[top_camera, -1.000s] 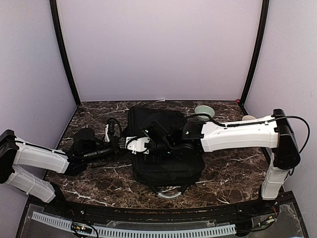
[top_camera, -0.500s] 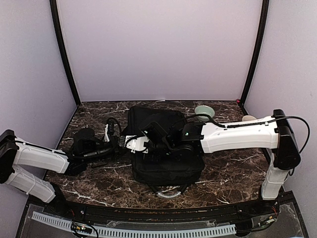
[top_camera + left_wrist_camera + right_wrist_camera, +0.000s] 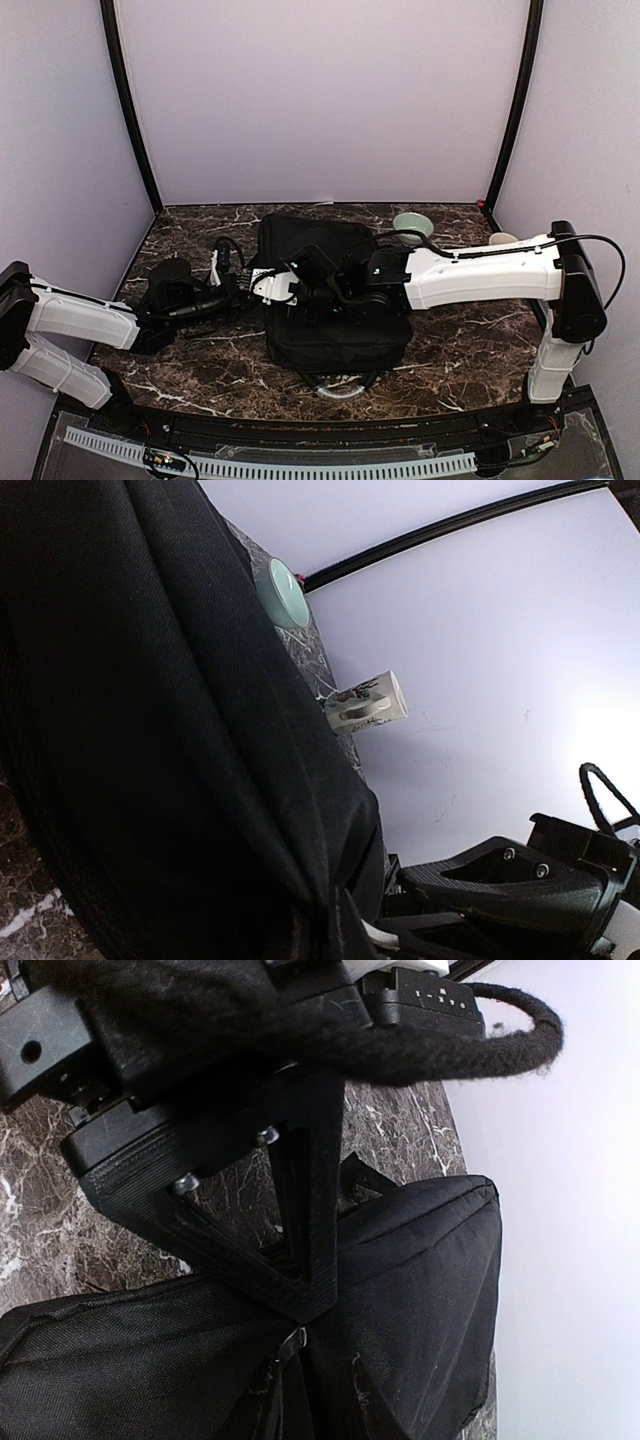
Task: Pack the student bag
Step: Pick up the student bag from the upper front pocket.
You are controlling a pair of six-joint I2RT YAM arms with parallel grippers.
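No text, label, brand, number or sign could be read in any view. The white mug (image 3: pixel 366 704), seen in the left wrist view beyond the edge of the student bag (image 3: pixel 150 730), carried dark printed marks on its side, too small and blurred to be made out

Right gripper (image 3: pixel 300 1305) tip is buried in student bag (image 3: pixel 410 1290) fabric, the other finger can't be seen. A black left gripper (image 3: pixel 235 290) jaw can be made out in the left wrist view.
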